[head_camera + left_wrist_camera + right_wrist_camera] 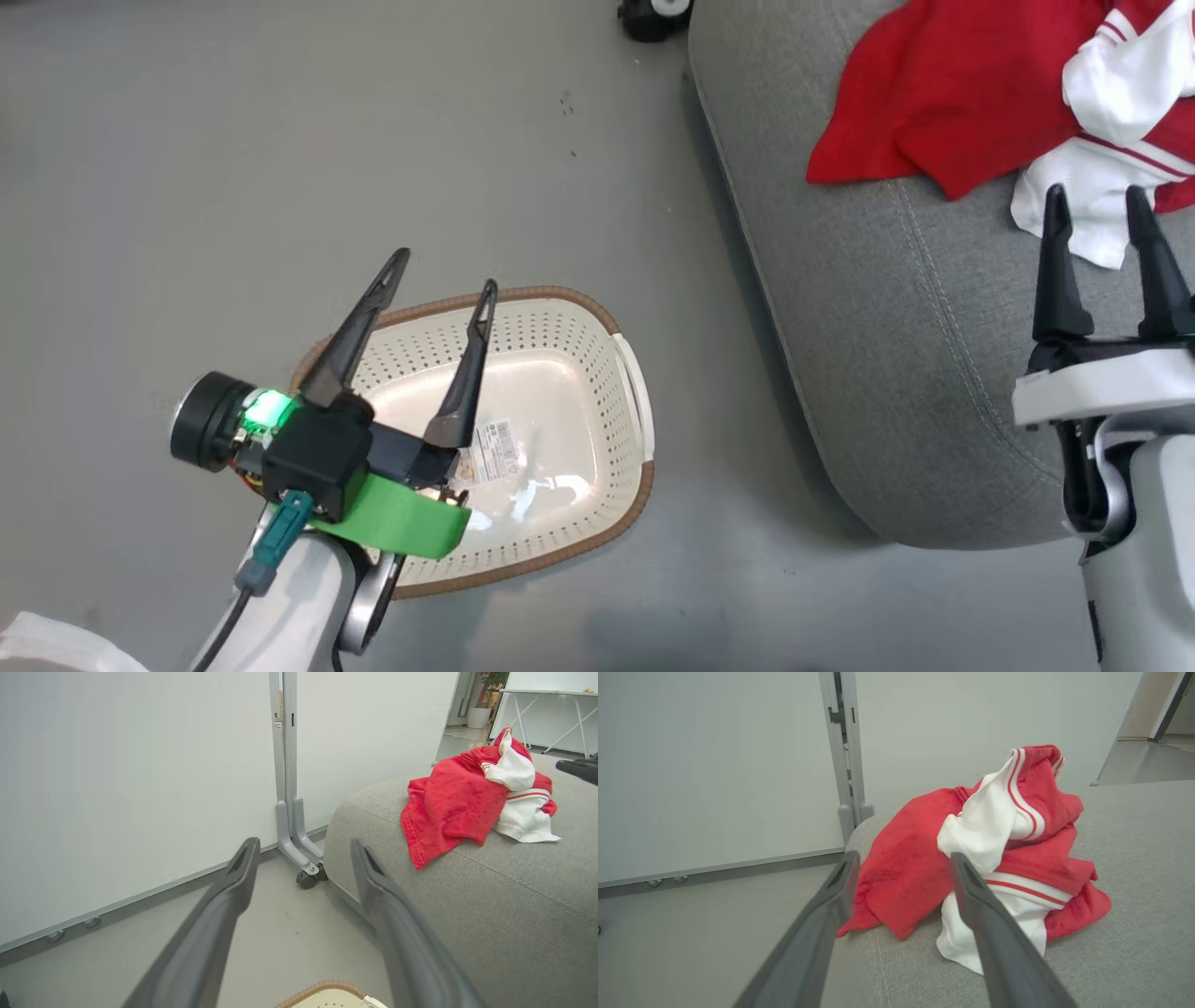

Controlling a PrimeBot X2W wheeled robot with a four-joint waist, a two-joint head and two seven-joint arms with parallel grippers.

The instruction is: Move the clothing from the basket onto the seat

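Observation:
The red and white clothing (971, 103) lies in a crumpled heap on the grey seat (896, 373), near its far end. In the left wrist view the clothing (462, 798) sits on the seat (490, 914); in the right wrist view the clothing (971, 858) rests just beyond my fingers on the seat (1134, 961). My right gripper (1097, 201) hovers open just short of the white cloth, holding nothing. The cream basket (597, 327) stands on the floor with only a label inside. My left gripper (446, 268) is open above the basket's back rim.
A grey floor (280, 140) surrounds the basket. A white partition wall on a metal post with a black caster (307, 878) stands beyond the seat's end. The caster (653, 14) also shows at the top of the head view. A doorway and a table lie far right.

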